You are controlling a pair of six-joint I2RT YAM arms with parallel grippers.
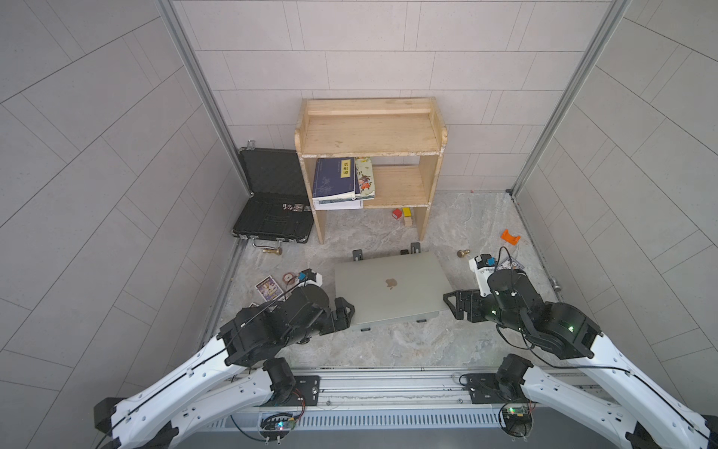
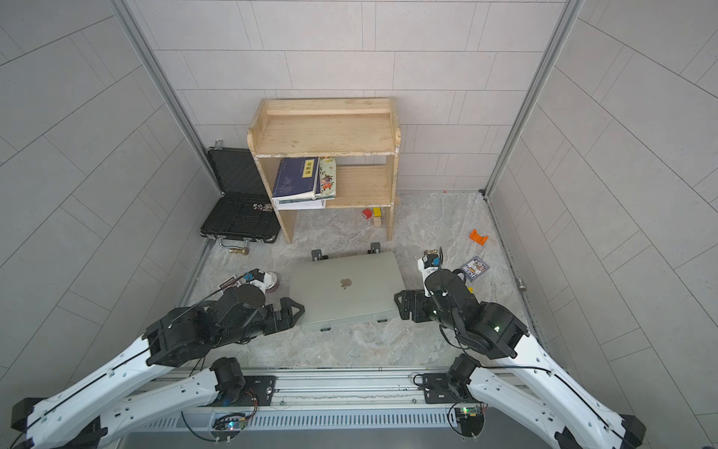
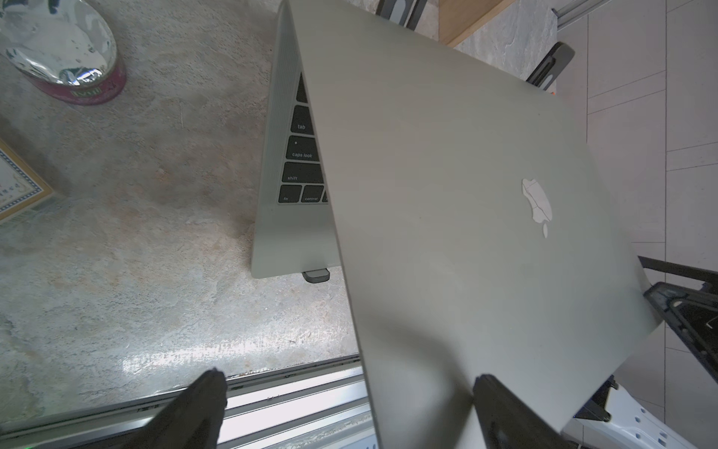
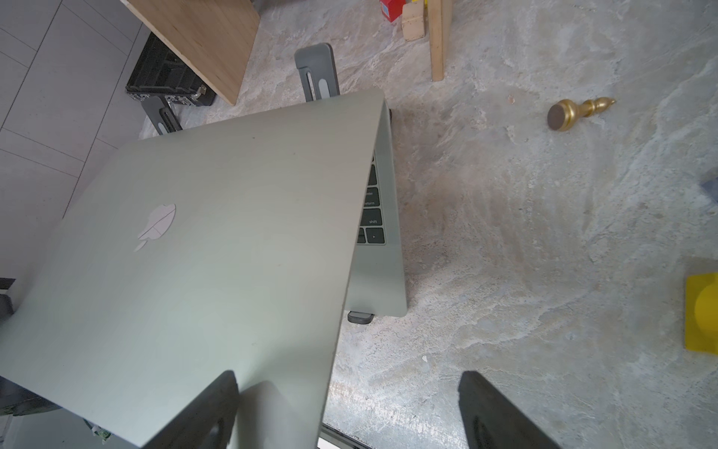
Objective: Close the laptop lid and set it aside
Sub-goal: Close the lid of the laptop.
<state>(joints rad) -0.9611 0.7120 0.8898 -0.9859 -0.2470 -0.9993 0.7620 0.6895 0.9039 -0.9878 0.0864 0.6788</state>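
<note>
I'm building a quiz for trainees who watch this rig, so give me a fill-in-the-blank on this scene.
The laptop lid is tilted over the keys, not fully ___.
The left tool and right tool each have jaws that stand ___.
The wooden shelf holds several ___ on its middle level.
Missing words: closed; open; books.

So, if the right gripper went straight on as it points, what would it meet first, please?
Probably the side edge of the laptop lid: the open right gripper points at it, though the gap is hard to judge.
</note>
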